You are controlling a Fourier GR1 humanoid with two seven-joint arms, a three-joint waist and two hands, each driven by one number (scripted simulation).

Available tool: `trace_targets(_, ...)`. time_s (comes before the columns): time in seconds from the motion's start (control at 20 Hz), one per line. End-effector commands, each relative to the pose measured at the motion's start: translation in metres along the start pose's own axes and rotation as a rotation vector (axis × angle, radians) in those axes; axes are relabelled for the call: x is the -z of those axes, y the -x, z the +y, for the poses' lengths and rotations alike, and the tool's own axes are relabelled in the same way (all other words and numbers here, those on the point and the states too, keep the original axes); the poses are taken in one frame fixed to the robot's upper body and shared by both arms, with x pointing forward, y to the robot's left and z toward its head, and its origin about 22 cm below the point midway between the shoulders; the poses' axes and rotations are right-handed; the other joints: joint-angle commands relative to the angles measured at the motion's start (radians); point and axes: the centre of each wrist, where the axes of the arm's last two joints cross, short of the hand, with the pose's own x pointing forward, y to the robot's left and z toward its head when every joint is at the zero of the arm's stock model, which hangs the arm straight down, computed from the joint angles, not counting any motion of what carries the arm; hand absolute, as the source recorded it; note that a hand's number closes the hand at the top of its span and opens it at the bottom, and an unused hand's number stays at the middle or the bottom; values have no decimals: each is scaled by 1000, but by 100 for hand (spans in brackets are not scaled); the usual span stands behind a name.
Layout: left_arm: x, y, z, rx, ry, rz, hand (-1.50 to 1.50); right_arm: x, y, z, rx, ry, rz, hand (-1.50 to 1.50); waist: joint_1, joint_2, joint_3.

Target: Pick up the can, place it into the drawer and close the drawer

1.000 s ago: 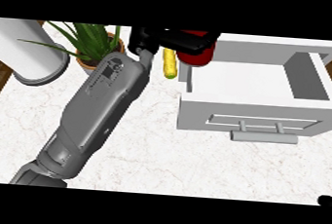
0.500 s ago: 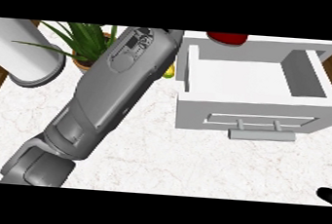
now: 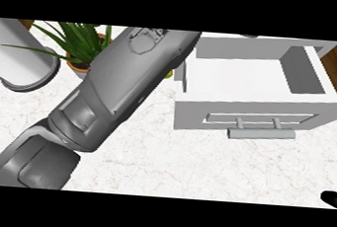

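Note:
The white drawer point(image 3: 249, 107) stands open at the right of the counter, its handle point(image 3: 261, 134) facing me. The part of its inside that shows is bare. The can shows nowhere in this view. My left forearm point(image 3: 122, 82) runs from the lower left up to the picture's top edge beside the drawer's left wall, and its hand lies beyond that edge. Only a black tip of my right hand point(image 3: 335, 199) shows at the lower right corner.
A potted green plant point(image 3: 75, 43) stands at the back left, partly behind my left forearm. A white cylinder point(image 3: 18, 58) on a grey round base is at the far left. The marbled counter point(image 3: 197, 167) spreads in front of the drawer.
My left arm has stretched farther back. Its hand and the red can it held above the drawer's back edge have passed out of the top of the view.

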Motion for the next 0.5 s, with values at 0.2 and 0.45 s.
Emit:
trace_targets(0.2, 5, 3, -7, 68, -83, -43, 150, 7, 10, 15, 0, -32, 6, -150, -32, 14, 2)
trace_targets(0.45, 4, 13, -6, 43, -157, -14, -150, 15, -6, 11, -8, -56, -5, -150, -39, 10, 1)
